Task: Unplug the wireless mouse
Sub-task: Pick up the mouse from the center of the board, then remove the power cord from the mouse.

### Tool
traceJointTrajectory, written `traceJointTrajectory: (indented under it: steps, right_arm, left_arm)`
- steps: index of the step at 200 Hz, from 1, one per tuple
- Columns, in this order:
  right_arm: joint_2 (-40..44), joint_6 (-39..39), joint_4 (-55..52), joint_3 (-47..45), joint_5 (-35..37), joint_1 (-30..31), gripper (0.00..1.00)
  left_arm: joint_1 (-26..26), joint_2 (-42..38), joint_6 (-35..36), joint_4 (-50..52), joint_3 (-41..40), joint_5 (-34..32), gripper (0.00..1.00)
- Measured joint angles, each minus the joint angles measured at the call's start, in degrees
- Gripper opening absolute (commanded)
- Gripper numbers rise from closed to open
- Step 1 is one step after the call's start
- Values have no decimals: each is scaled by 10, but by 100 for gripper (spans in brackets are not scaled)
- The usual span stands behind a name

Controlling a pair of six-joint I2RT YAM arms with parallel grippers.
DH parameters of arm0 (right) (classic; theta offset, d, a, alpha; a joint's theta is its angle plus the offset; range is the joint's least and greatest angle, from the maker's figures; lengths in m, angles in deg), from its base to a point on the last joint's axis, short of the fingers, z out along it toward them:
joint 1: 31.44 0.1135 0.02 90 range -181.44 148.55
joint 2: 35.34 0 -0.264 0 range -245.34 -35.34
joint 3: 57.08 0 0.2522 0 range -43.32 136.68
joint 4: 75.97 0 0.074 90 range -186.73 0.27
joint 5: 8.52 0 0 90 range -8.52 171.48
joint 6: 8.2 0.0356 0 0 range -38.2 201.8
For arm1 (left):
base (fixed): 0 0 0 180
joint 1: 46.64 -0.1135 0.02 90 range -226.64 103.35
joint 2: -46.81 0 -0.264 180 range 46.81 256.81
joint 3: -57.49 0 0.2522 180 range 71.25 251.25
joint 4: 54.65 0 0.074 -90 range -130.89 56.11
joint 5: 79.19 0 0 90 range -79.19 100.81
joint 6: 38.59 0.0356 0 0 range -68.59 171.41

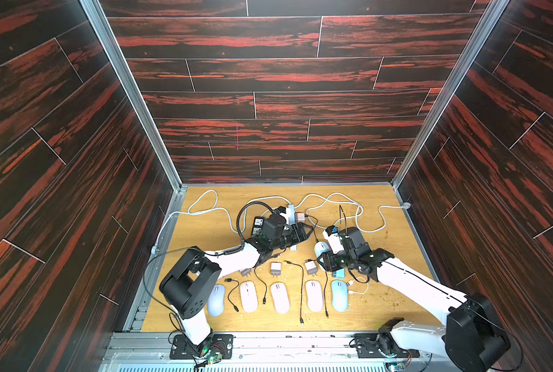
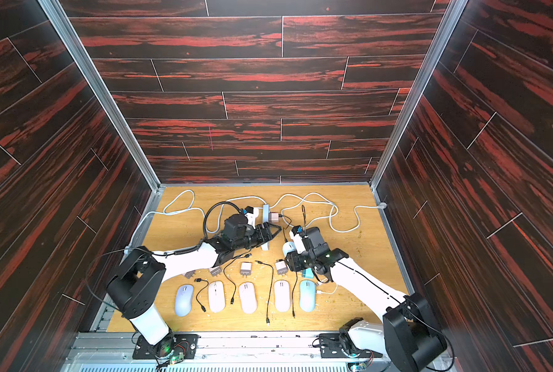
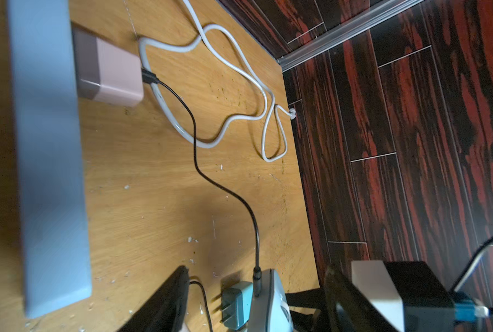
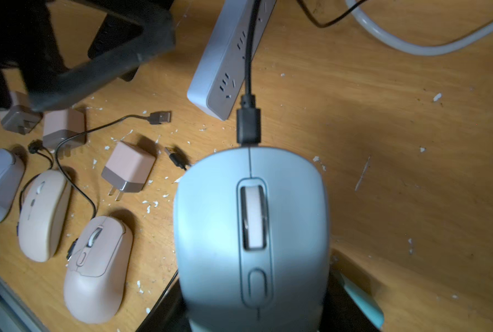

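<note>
Wireless mouse (image 4: pixel 251 230), pale blue-grey, was right of centre over the table (image 1: pixel 384 257) in both top views, low in frame; it filled the lower centre of the rt wrist view. Right gripper (image 4: pixel 253 299) pinched it at the sides. It was lifted off the board. Black cable (image 4: pixel 248 123) was plugged into its front & ran to a pink charger (image 3: pixel 110 74) seated in the power strip (image 3: pixel 50 158). Left gripper (image 1: pixel 304 232) stood left of the mouse over the strip, claws spread, gripping nothing. Five other mice (image 1: pixel 281 298) lay in a row at lower centre w/ loose chargers (image 1: pixel 275 269) above them.
</note>
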Motion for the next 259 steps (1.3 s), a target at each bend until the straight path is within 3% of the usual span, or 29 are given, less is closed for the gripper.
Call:
traceJointTrajectory:
  steps: [118,191,259]
  right_arm:
    - [7,4,14,-9,-5,5,53]
    - [10,10,9,-9,-7,12,51]
    - [8,24,-23,-2,2,21,51]
  left_arm:
    - [18,76,-7,70,89,-7,40]
    - [18,87,-8,82,105,-3,0]
    - [18,87,-1,85,106,2,0]
